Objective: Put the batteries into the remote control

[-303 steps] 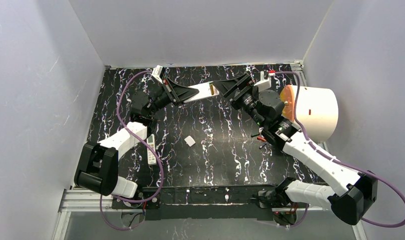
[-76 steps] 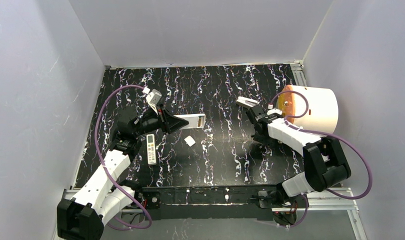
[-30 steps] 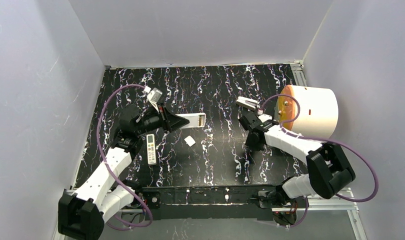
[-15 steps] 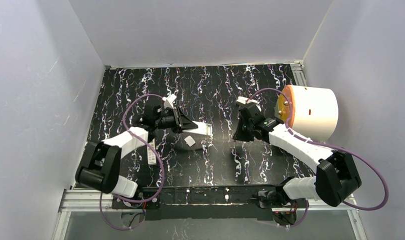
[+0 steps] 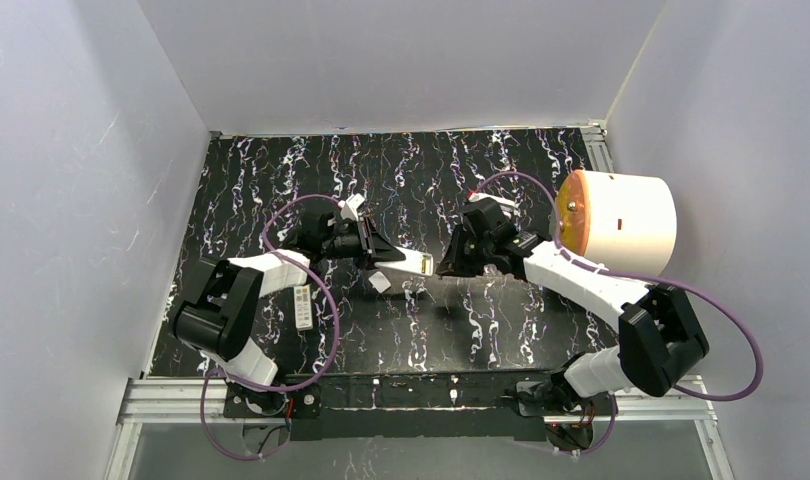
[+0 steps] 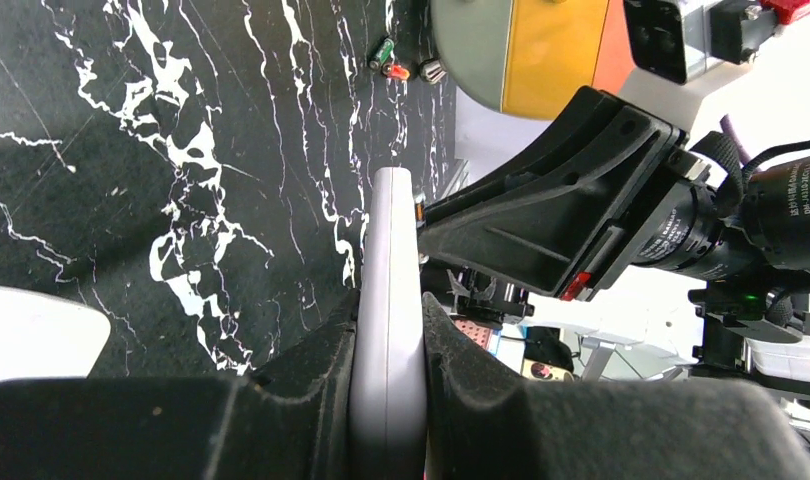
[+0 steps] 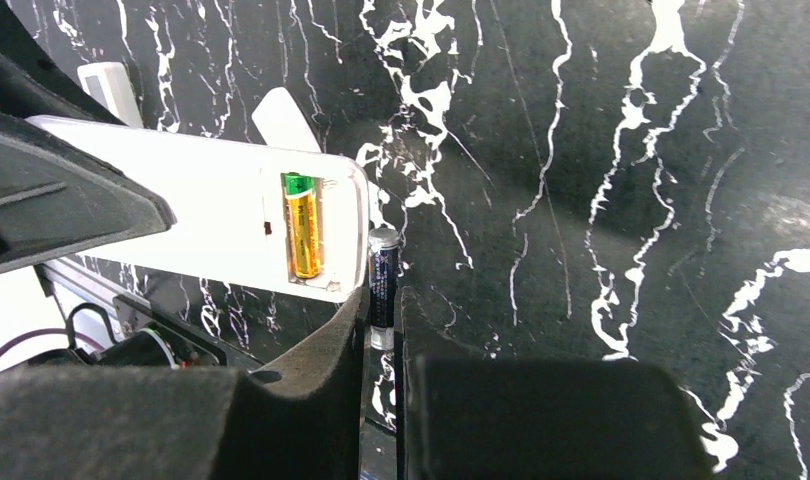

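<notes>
Black worktop (image 5: 541, 330) veined with white, boxed in by pale walls (image 5: 71, 200). At the middle of the overhead frame two robot arms meet tip to tip. The left hand (image 5: 376, 245) is clamped tight on a white remote control (image 5: 406, 262), which juts out toward the right of the frame. Its wrist camera sees the remote edge-on, pinched between two black fingers (image 6: 311, 370).

The right hand (image 5: 451, 262) comes in from the right, its fingers (image 7: 311, 350) closed to a narrow gap on a dark battery (image 7: 383, 275) — slim, with a silver cap, pointing up the frame. That battery sits just beside the remote's rounded end; whether the two touch cannot be told. The remote's battery bay lies open, and a yellow battery (image 7: 303, 225) with a green tip already rests in the slot, at the centre-left of the right wrist view.

Below the remote in the overhead frame lies a small white piece (image 5: 379, 283), flat on the worktop, and further left a second remote (image 5: 302, 305), buttons up. A white drum (image 5: 626, 225) with an orange end lies on its side at the right edge. Three loose batteries (image 6: 393, 70) — tiny cylinders, one green, one red-tipped — lie on the worktop near the top of the left wrist view, next to the drum.
</notes>
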{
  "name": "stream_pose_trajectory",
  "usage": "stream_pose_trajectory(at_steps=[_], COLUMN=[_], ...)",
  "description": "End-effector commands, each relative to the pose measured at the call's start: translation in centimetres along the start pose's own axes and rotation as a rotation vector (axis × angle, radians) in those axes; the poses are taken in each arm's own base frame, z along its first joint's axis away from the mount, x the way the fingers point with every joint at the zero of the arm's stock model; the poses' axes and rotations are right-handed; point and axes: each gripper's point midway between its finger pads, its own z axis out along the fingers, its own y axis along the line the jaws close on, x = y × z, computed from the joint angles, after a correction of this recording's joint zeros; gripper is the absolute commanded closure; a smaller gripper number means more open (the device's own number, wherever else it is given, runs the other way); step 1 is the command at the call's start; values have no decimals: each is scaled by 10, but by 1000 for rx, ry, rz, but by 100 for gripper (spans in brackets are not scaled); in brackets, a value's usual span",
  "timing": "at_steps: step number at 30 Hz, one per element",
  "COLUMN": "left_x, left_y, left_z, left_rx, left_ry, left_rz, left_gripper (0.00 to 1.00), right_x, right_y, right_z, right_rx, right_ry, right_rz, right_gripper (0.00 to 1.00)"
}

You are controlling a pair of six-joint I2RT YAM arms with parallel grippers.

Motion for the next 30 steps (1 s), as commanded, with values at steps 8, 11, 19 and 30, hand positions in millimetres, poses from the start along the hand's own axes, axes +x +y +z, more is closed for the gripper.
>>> stream_pose_trajectory(at_steps=[8,11,19,30], left_x=[-8,-9,-5,-3], left_y=[-16,-19,-16,-21], left_z=[2,3,3,1], left_rx=[57,64,64,80], left_ry=[-21,-21,-9,0], left_rz=[33,35,28,49], left_gripper=[100,100,100,100], right_x=[-19,-16,-17,-16], right_y=[33,35,42,30], right_z=[-3,-1,1,7], right_rx=[-79,-86,-98,0], right_ry=[-73,-62,-74,-57], right_rz=[-18,-27,-47,-63], right_gripper=[89,89,88,78])
